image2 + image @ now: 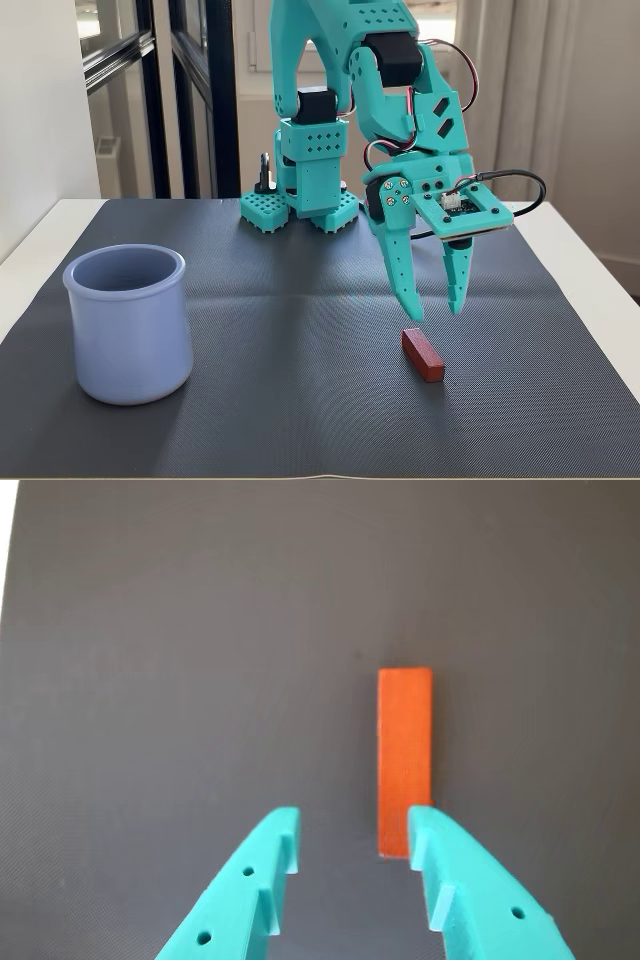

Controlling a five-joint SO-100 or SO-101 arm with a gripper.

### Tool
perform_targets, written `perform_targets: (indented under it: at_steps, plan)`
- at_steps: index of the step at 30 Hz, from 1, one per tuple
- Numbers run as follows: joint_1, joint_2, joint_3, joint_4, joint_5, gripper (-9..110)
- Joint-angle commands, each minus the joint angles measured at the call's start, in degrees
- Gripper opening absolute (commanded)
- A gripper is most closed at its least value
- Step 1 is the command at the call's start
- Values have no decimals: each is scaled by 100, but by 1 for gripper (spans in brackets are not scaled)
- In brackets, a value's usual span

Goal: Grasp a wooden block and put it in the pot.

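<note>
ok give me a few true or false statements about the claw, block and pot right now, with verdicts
1. The claw is open. True.
2. The block is gripped and lifted. False: it lies flat on the dark mat, untouched.
3. The pot stands upright, at the left in the fixed view. True.
4. The block is already in the pot. False: it lies on the mat well to the pot's right.
5. In the wrist view the block lies centred between the fingertips. False: it lines up with the right one.
</note>
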Motion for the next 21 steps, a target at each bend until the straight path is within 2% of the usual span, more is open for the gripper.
perform_targets:
  at_steps: [1, 21]
  plan:
    - [53, -35, -264, -44, 70, 17]
    - [299, -642, -264, -79, 18, 17]
